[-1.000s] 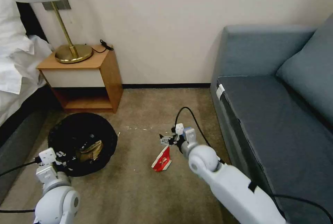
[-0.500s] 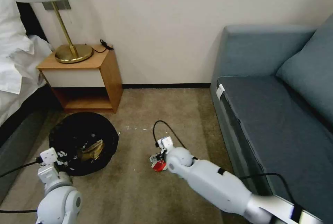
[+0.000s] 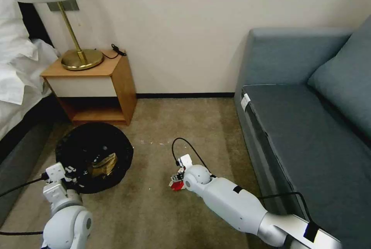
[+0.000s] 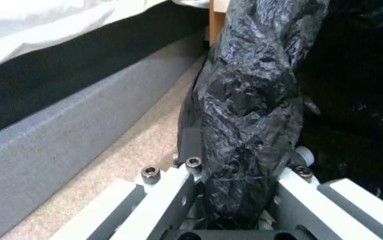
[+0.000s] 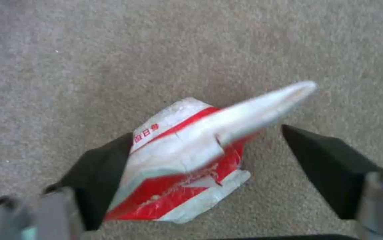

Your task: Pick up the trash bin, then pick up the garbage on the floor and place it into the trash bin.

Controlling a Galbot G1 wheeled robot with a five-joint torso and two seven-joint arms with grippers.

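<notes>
The trash bin [image 3: 79,144], low and round with a black bag liner, is held up off the carpet at the left with tan garbage [image 3: 102,165] inside. My left gripper [image 3: 65,175] is shut on its near rim; the left wrist view shows the bag-covered rim [image 4: 249,110] pinched in the left gripper [image 4: 245,160]. A red-and-white packet [image 3: 177,185] of garbage lies on the floor at centre. My right gripper [image 3: 177,176] is down at it. In the right wrist view the packet [image 5: 178,156] lies between the open right gripper [image 5: 207,136], one of its fingers [image 5: 100,173] against it.
A wooden nightstand [image 3: 104,83] with a brass lamp [image 3: 79,58] stands behind the bin, with the bed [image 3: 15,71] at the far left. A blue-grey sofa [image 3: 309,125] runs along the right. Bare carpet [image 3: 154,218] lies between bin and packet.
My right arm has come down, bringing its gripper from above the packet to around it on the floor. The left arm and bin have hardly shifted.
</notes>
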